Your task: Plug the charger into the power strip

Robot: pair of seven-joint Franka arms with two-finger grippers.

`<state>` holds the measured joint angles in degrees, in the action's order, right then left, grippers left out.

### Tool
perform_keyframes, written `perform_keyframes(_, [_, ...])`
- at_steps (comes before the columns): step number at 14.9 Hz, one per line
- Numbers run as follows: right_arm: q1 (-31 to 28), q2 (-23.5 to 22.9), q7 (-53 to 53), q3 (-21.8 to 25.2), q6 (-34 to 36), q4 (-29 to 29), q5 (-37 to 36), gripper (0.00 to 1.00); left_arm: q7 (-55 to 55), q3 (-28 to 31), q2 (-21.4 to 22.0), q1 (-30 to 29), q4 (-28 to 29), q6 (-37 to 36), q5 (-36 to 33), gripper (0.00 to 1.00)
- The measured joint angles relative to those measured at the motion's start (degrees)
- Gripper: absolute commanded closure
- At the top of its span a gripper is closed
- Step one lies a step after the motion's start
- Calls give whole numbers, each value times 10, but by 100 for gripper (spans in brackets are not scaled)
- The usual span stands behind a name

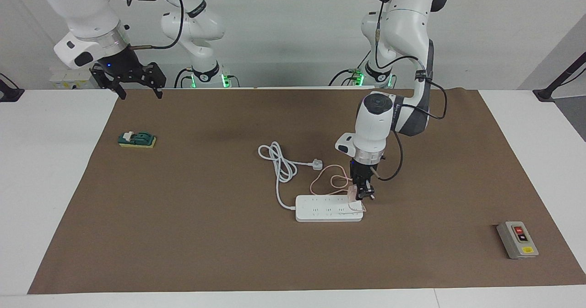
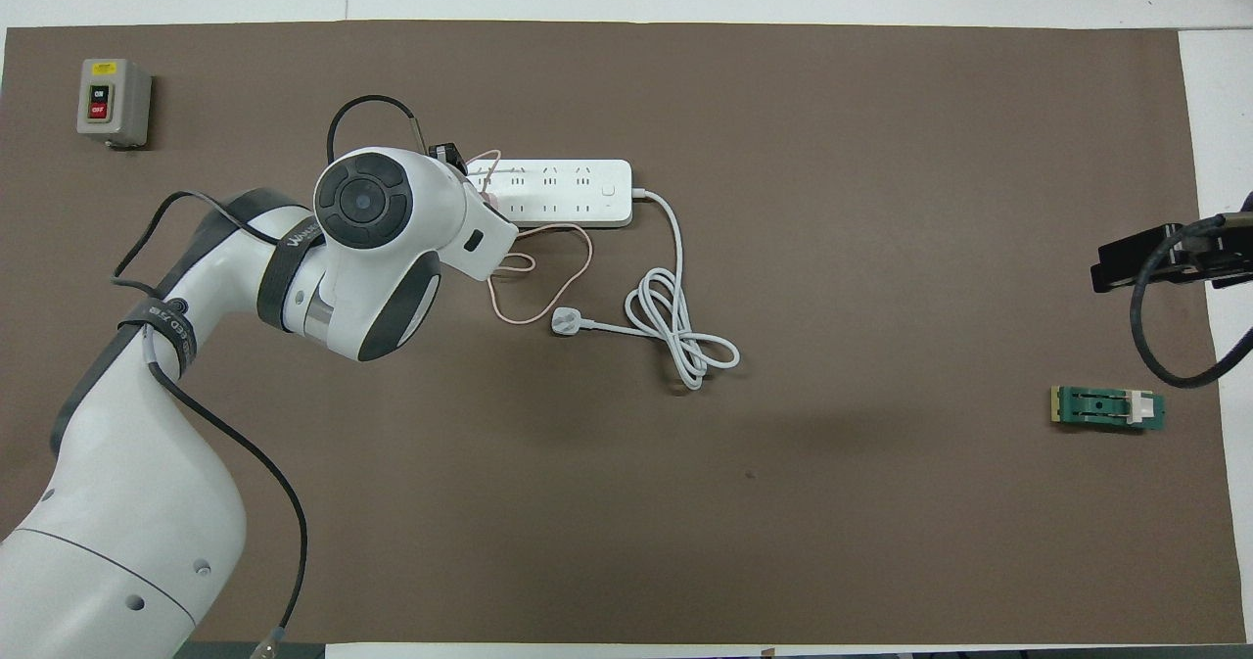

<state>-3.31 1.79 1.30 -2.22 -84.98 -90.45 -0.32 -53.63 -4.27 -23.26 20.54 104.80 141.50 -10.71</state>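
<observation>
Power strip (image 1: 328, 208) taken as landmark: a long white hard-plastic bar lying flat on the brown mat (image 1: 219, 235), its long axis running from the left arm's end of the table toward the right arm's end, socket face up with two rows of small holes. Its thick white cord (image 1: 280, 166) leaves the end toward the right arm, coils in loose loops nearer the robots than the strip, and ends in a white three-pin plug (image 1: 317, 164).

Charger (image 1: 354, 192): small pale pink cube, smooth, sitting at the strip's end toward the left arm, over the last sockets. Whether its pins are seated cannot be told. Its thin pink cable (image 1: 326, 182) loops on the mat just nearer the robots than the strip.

Left gripper (image 1: 364, 192) points straight down, fingers pinched narrow on the charger. Right gripper (image 1: 135, 83) waits, well apart from the strip over the mat's edge, fingers spread wide, holding nothing.
</observation>
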Motion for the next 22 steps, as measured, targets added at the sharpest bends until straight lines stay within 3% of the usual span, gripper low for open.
perform_keyframes(8, [-1, 0, 0, 2, 0, 0, 0, 0, 1, 0, 0, 0, -3, -9, 14, 100])
perform_keyframes(12, [-1, 0, 0, 2, 0, 0, 0, 0, 1, -2, -1, 0, -24, -80, 52, 100])
perform_keyframes(16, [-1, 0, 0, 2, 0, 0, 0, 0, 1, -3, -3, 0, -27, -90, 65, 100])
perform_keyframes(22, [-1, 0, 0, 2, 0, 0, 0, 0, -6, 0, -37, -9, -148, -172, 78, 100])
